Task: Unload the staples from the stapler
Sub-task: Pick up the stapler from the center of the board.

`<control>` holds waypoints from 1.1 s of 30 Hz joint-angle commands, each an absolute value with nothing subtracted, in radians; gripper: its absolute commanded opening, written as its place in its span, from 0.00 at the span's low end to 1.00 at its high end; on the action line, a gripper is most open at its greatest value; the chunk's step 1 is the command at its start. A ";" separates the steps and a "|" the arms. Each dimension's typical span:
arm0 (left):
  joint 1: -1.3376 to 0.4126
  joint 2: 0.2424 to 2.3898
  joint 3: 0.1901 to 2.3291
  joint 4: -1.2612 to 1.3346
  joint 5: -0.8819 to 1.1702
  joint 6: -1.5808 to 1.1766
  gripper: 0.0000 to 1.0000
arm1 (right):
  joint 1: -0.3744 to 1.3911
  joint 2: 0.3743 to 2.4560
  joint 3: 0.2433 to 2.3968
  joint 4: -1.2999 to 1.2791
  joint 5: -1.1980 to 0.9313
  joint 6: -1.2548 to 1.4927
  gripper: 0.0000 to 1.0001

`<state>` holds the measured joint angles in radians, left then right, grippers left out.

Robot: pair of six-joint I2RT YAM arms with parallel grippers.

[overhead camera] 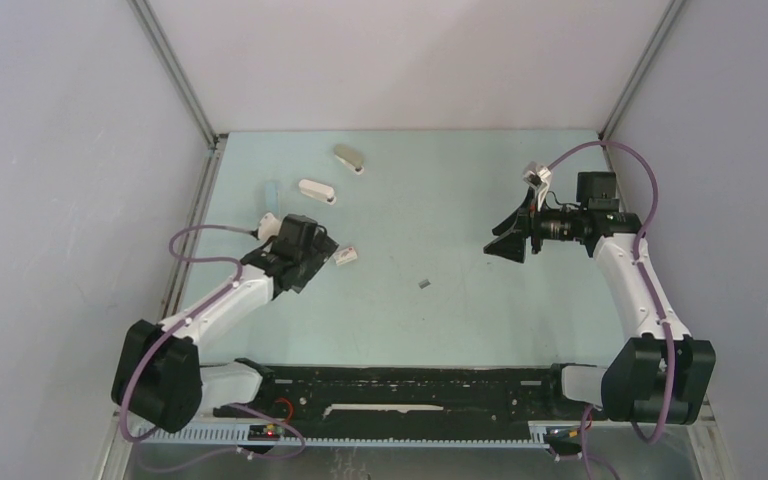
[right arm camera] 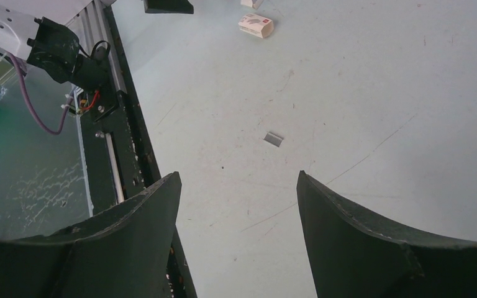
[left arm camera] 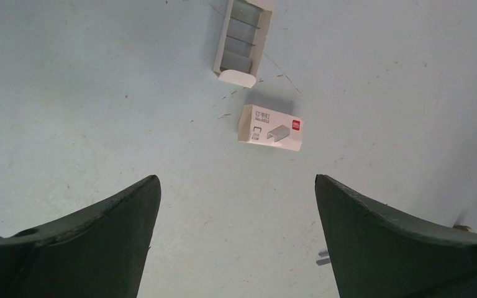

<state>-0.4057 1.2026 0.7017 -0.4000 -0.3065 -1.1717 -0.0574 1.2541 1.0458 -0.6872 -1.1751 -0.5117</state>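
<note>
Two pale staplers lie at the back left of the table, one [overhead camera: 348,158] farther back than the other [overhead camera: 317,189]. One short grey staple strip [overhead camera: 425,284] lies mid-table; it also shows in the right wrist view [right arm camera: 274,138]. Small staple bits [left arm camera: 323,257] lie by my left gripper's right finger. My left gripper [overhead camera: 318,262] [left arm camera: 236,236] is open and empty, just left of a small white labelled box [overhead camera: 346,256] [left arm camera: 272,127]. My right gripper [overhead camera: 500,245] [right arm camera: 236,230] is open and empty, above the table right of the strip.
An open white tray box [left arm camera: 242,40] holding rows of staples lies beyond the labelled box, which also shows in the right wrist view [right arm camera: 256,25]. A light blue piece [overhead camera: 271,192] lies near the left wall. A black rail [overhead camera: 410,390] runs along the near edge.
</note>
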 commanded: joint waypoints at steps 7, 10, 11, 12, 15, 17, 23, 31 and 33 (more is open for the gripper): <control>-0.388 1.431 0.944 -0.447 -0.251 -1.125 0.99 | -0.058 1.277 1.044 -0.650 -1.176 -0.498 0.78; -0.384 1.457 0.987 -0.443 -0.268 -0.991 0.98 | -0.060 1.275 1.044 -0.654 -1.171 -0.500 0.78; -0.380 1.458 0.992 -0.432 -0.263 -0.932 0.97 | -0.061 1.275 1.045 -0.655 -1.169 -0.502 0.78; -0.378 1.454 0.994 -0.420 -0.260 -0.877 0.97 | -0.063 1.276 1.044 -0.655 -1.170 -0.504 0.78; -0.365 1.428 0.972 -0.371 -0.250 -0.739 0.97 | -0.067 1.280 1.045 -0.654 -1.171 -0.504 0.78; -0.345 1.413 0.955 -0.345 -0.220 -0.665 0.97 | -0.069 1.283 1.045 -0.653 -1.172 -0.502 0.78; -0.162 1.410 0.954 -0.269 -0.031 -0.536 0.84 | -0.065 1.299 1.045 -0.642 -1.181 -0.494 0.78; -0.003 1.618 1.230 -0.381 -0.067 -0.410 0.81 | -0.065 1.288 1.044 -0.650 -1.180 -0.496 0.78; -0.003 1.689 1.336 -0.468 -0.132 -0.359 0.82 | -0.067 1.286 1.043 -0.650 -1.180 -0.497 0.78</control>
